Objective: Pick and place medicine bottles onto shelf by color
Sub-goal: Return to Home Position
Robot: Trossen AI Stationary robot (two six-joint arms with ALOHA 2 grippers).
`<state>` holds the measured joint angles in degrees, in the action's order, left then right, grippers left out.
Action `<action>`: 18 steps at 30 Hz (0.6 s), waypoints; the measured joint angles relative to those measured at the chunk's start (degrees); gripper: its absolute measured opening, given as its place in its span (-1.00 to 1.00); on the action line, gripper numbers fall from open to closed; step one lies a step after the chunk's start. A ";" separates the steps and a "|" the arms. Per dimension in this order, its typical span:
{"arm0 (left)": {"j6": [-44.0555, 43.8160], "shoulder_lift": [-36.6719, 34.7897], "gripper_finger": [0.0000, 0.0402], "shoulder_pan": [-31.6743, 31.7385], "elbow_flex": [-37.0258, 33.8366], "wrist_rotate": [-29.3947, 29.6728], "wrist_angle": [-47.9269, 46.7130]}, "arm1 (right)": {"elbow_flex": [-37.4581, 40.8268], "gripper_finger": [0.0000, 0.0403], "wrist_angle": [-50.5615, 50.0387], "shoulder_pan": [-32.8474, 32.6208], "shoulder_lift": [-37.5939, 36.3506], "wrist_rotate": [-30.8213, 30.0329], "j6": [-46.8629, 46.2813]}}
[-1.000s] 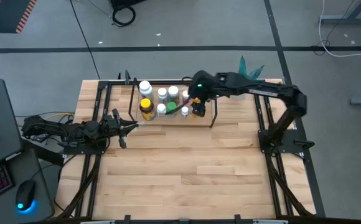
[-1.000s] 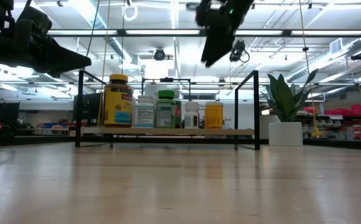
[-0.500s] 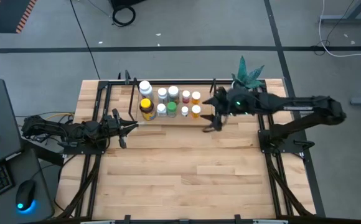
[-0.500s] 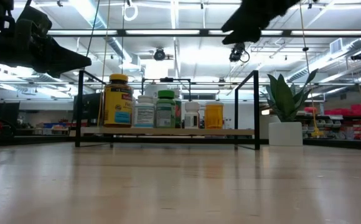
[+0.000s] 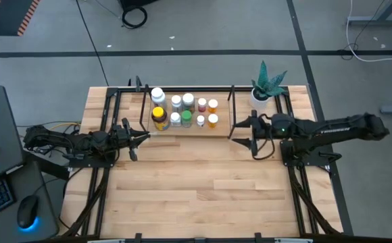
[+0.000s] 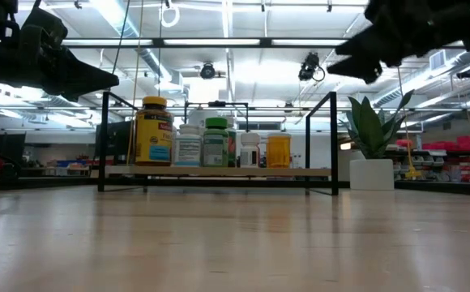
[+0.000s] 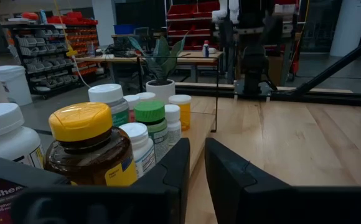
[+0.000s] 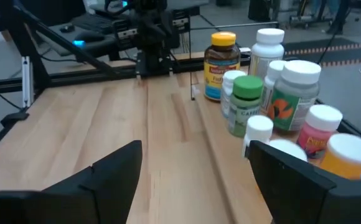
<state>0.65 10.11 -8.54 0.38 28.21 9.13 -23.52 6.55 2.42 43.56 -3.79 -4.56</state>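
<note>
Several medicine bottles stand upright on their bases on the low wooden shelf (image 5: 182, 129) at the table's far side. Among them are the amber one with a yellow cap (image 5: 158, 116), a green-capped one (image 5: 186, 116) and two orange ones (image 5: 213, 120). They also show in the low view (image 6: 211, 144). My right gripper (image 5: 243, 138) is wide open and empty, just right of the shelf's right end and above the table, pointing left (image 8: 193, 162). My left gripper (image 5: 144, 138) is shut and empty, raised at the shelf's left near corner (image 7: 196, 152).
A white pot with a green plant (image 5: 261, 93) stands at the far right, behind my right arm. Black frame rails run along the table's left and right sides (image 5: 297, 175). The near half of the tabletop (image 5: 196, 196) is bare wood.
My right gripper has drawn back from above the shelf's right end, where the orange bottles stand. It has gone toward the table's right and near edges and has turned from pointing down to pointing level toward the left. The bottles have stayed in place.
</note>
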 joint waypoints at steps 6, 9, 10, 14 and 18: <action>0.02 0.00 -0.69 0.00 0.00 0.00 0.00 | 9.90 0.50 7.31 -0.22 -6.23 2.05 -0.26; 0.03 0.00 -0.69 0.00 0.00 0.00 0.00 | 13.89 0.50 8.87 -0.24 -10.15 3.54 -0.53; 0.02 0.00 -0.69 0.00 0.00 0.00 0.00 | 14.90 0.50 9.18 -0.24 -11.61 3.66 -0.82; 0.02 0.00 -0.71 -0.02 0.00 0.00 0.00 | 17.73 0.50 9.32 -0.22 -17.42 3.85 -0.83; 0.02 0.00 -0.72 -0.01 0.00 0.00 0.00 | 19.98 0.50 9.28 -0.22 -22.93 4.44 -0.76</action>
<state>0.67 10.11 -8.55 0.38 28.21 9.13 -3.54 15.84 2.20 20.64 0.65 -5.32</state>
